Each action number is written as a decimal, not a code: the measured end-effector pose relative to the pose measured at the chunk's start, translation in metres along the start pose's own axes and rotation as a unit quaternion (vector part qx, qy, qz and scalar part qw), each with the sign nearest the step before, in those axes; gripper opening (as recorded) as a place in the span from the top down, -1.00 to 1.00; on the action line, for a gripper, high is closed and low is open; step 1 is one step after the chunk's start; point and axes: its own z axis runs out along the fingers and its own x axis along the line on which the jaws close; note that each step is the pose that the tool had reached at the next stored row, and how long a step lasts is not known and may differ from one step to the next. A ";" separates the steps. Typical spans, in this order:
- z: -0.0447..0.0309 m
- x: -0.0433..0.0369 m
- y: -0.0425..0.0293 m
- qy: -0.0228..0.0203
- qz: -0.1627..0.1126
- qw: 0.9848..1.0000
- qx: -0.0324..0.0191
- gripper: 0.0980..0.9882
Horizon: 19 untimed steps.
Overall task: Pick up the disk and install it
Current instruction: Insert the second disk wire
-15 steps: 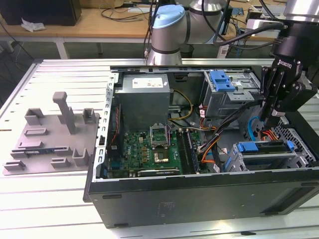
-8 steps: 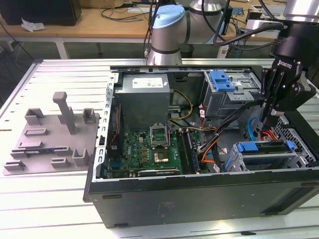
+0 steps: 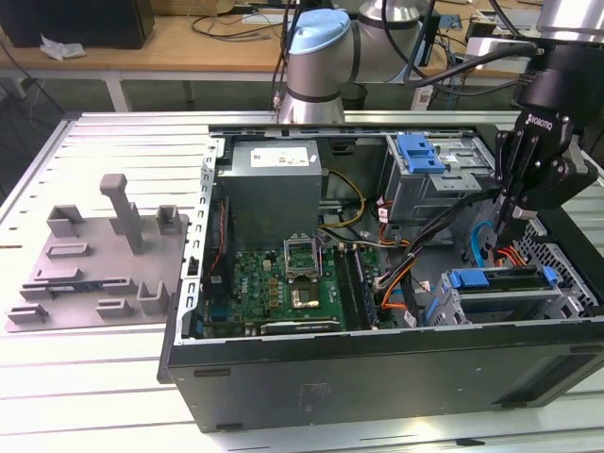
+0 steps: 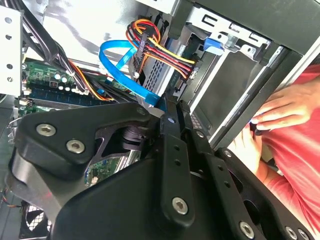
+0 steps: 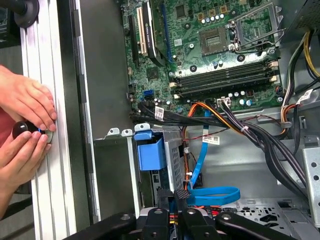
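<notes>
The disk (image 3: 500,279) stands on edge inside the lower drive cage (image 3: 491,304) at the front right of the open computer case (image 3: 377,377); its blue carrier edge and a dark side strip show. In the first wrist view the blue carrier end (image 5: 150,152) sits in that cage. My black gripper (image 3: 507,225) hangs just above and behind the cage, with its thin fingers nearly closed, most likely on something thin between them. In both wrist views the fingertips (image 4: 168,111) (image 5: 177,194) end beside a flat blue data cable (image 4: 120,60) (image 5: 210,194).
A grey upper cage with a blue latch (image 3: 422,154) stands behind the gripper. Cable bundles (image 3: 415,255), the motherboard (image 3: 283,283) and the power supply (image 3: 274,184) crowd the case. A grey fixture plate (image 3: 104,255) lies on the exterior view's left. A person's hands (image 5: 25,115) rest on the table rail beside the case.
</notes>
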 end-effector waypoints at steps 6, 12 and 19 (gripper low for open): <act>0.0000 0.0000 0.0000 0.000 0.000 1.000 0.000 0.86; 0.0004 0.0014 0.0000 -0.011 0.000 1.000 0.002 0.86; 0.0044 0.0152 -0.0015 -0.023 0.002 1.000 0.010 0.86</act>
